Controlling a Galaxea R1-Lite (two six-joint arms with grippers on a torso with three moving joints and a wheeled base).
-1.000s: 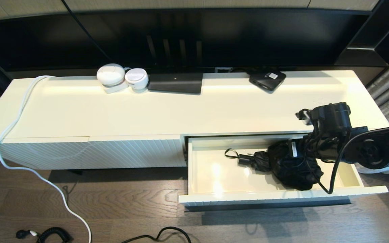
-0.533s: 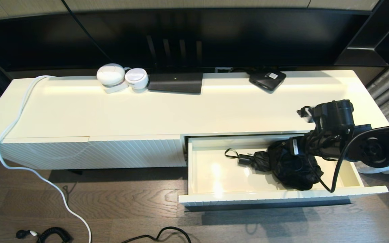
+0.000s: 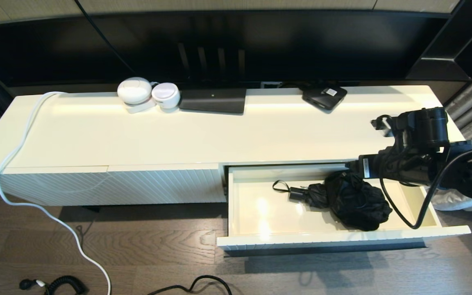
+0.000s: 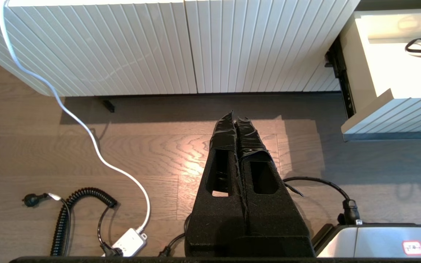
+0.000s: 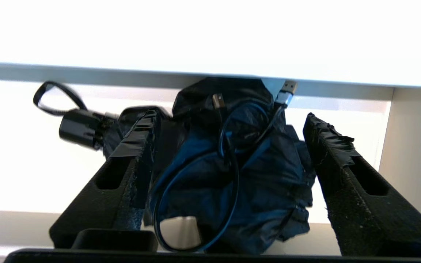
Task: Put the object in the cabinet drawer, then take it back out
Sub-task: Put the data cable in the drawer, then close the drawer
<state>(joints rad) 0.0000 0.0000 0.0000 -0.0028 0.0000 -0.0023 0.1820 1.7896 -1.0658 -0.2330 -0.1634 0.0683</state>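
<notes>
One folded black fabric umbrella (image 3: 352, 200) (soft, light, likely slippery) lies in the glossy cream ribbed-front cabinet drawer (image 3: 260, 239); right gripper (image 5: 228, 146) spread wide, empty; best grasped mid-bundle.

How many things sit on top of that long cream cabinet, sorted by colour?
White: 2, the round white gadgets
Black: 2, the flat black box and the small black box
Total: 4
</notes>
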